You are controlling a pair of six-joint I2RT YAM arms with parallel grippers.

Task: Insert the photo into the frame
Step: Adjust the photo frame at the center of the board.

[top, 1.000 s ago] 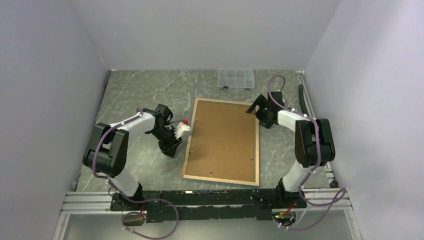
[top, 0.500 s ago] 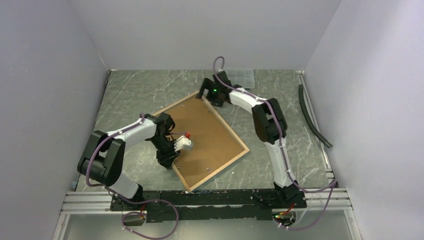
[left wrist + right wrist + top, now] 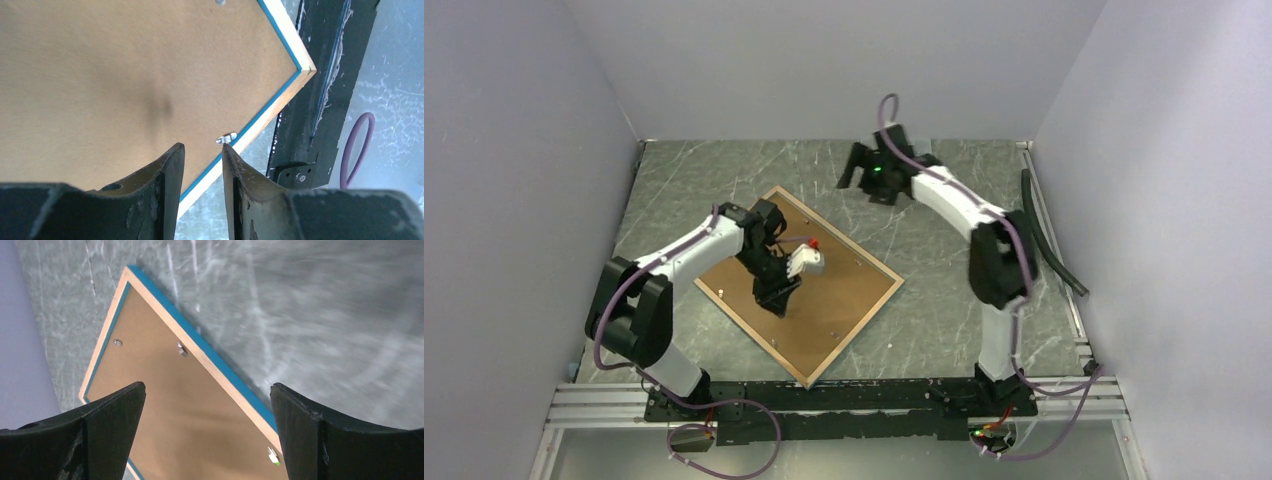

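The left fingers point(image 3: 170, 170) stand close together, a slim gap between them and nothing in it. They are moving well above the brown backing board point(image 3: 100, 75), with a small metal tab point(image 3: 226, 138) well below their tips, beside the blue-and-wood edge of the frame point(image 3: 260, 120). The step in hand looks to be freeing the tabs so the board can lift out (the photo shows in none of the views, so it cannot go in yet). To do it well, I judge, the tips should come down beside that tab and swivel it off the board with a light sideways push. A hard press could skate the frame across the table point(image 3: 674, 190). The right fingers point(image 3: 117, 410) are spread wide and empty, raised near the frame's far corner without touching it; lowered there, they could steady it. The frame lies flat, back upward, directly under the left fingers. It sits cornerwise: one corner points to a spot near the right fingers, the opposite one toward the table's near edge. Its long axis runs from the left fingers' far left to their near right.
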